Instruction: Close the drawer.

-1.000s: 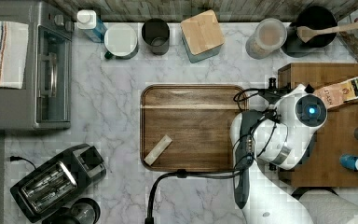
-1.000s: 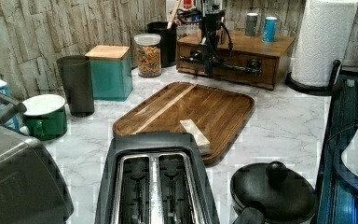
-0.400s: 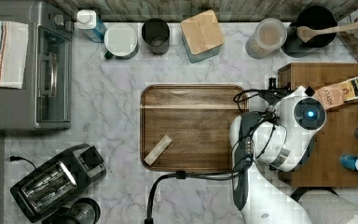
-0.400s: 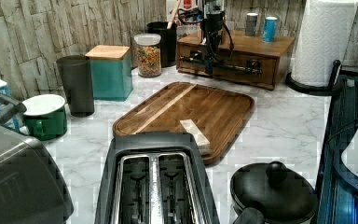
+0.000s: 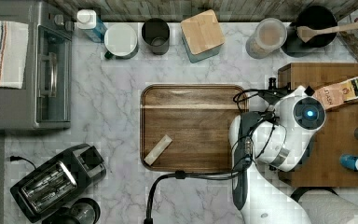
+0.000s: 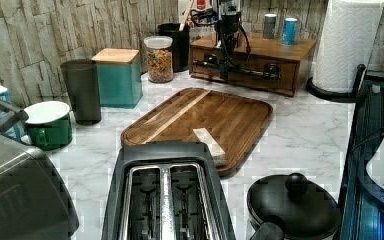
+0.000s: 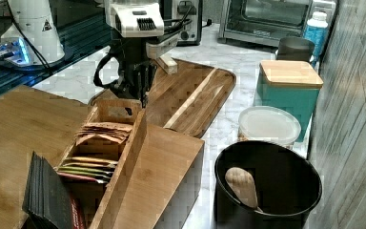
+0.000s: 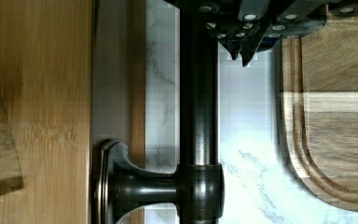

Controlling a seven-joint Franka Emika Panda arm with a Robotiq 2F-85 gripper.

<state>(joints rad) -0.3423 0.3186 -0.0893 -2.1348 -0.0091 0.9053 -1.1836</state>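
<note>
The drawer [image 6: 260,64] sits in the front of the wooden cabinet [image 6: 280,45], its front looking about flush with the cabinet face. Its black bar handle [image 8: 198,116] stands off the drawer front [image 8: 119,70] on a post. My gripper [image 8: 244,58] hangs just in front of that bar, on the side away from the drawer, with its fingertips together and holding nothing. In the left view the gripper [image 6: 225,74] reaches down in front of the handle near its left part. In the right view the gripper [image 7: 140,98] drops past the cabinet's edge.
A flat wooden tray [image 5: 191,107] holding a pale block [image 5: 158,149] lies right beside the cabinet. On the cabinet top [image 5: 340,140] stand a tea-bag box [image 7: 109,143] and small bottles [image 5: 354,162]. A paper towel roll [image 6: 347,45], a toaster [image 6: 167,195] and canisters [image 6: 117,75] ring the counter.
The arm has not moved in the top view. The drawer front and handle look the same in the left view.
</note>
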